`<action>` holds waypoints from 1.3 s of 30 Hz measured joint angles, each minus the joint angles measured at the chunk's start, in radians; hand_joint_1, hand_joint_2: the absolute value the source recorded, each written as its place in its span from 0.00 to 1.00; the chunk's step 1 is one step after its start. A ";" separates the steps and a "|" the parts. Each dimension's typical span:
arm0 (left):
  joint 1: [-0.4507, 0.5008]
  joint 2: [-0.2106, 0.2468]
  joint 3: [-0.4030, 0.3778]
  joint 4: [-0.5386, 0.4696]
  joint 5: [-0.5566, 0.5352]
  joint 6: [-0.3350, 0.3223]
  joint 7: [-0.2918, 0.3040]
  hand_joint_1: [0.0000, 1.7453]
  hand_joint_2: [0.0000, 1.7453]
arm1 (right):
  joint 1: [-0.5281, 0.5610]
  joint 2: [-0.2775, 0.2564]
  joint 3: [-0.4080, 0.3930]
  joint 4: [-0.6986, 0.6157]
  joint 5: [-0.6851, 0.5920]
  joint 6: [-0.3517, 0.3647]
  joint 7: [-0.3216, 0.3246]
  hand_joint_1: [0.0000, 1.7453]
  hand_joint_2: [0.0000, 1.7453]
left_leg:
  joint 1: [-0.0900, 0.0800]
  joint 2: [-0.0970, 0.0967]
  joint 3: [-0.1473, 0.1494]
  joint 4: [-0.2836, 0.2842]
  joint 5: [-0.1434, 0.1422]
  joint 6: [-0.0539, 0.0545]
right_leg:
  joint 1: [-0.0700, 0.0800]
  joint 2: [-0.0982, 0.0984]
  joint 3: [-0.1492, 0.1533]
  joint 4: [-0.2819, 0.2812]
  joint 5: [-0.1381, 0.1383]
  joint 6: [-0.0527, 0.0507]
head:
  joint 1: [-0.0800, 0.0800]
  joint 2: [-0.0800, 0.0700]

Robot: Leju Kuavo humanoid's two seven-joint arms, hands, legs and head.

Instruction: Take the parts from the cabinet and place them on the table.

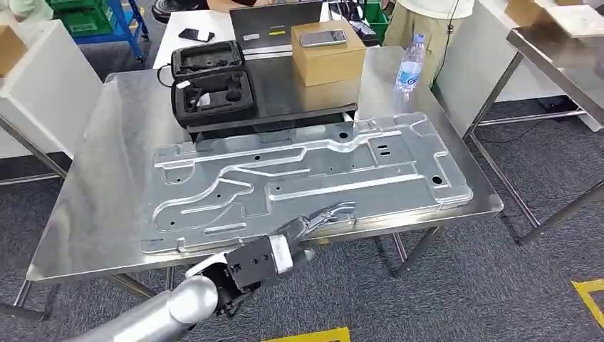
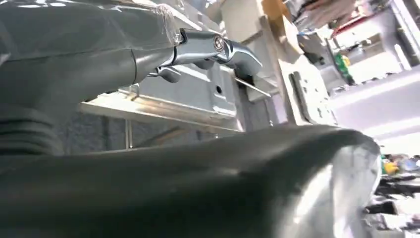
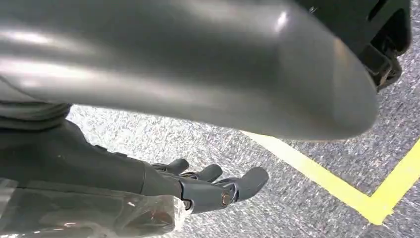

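The table [image 1: 107,178] is bare brushed steel, silver-grey with soft reflections. On it lies a pale silver metal panel [image 1: 306,178], stamped with raised ribs and dotted with small dark holes. A black foam-lined case [image 1: 212,84] sits beside a plain tan cardboard box [image 1: 327,57] topped by a silver-grey phone [image 1: 323,37]. The water bottle [image 1: 411,64] is clear with a blue-and-white label. The left robot hand [image 1: 324,217] is dark grey with shiny silver fingers. The right robot hand [image 3: 208,186] is dark grey. The carpet floor [image 1: 498,285] is speckled grey, crossed by yellow tape lines [image 3: 346,191].
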 joint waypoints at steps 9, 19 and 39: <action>0.032 -0.008 -0.020 0.010 0.004 -0.001 -0.008 0.00 0.00 | 0.006 -0.009 -0.004 0.000 0.001 0.000 0.003 0.00 0.00 | 0.004 0.008 -0.055 -0.005 0.052 0.036 | -0.005 0.002 -0.121 0.337 -0.187 0.032 | 0.005 0.000; 0.055 -0.010 -0.036 0.021 0.006 -0.001 -0.017 0.00 0.00 | 0.006 -0.012 -0.012 0.000 0.001 0.000 0.003 0.00 0.00 | 0.005 0.006 -0.097 0.023 0.064 -0.010 | -0.006 0.002 0.078 -0.005 -0.063 -0.008 | 0.004 0.000; 0.120 -0.017 -0.055 0.088 -0.002 -0.005 -0.036 0.00 0.00 | 0.012 -0.011 -0.013 0.000 0.001 0.001 0.007 0.00 0.00 | 0.002 0.016 -0.046 -0.021 0.061 0.032 | -0.003 0.001 -0.117 0.321 -0.193 0.029 | 0.009 0.000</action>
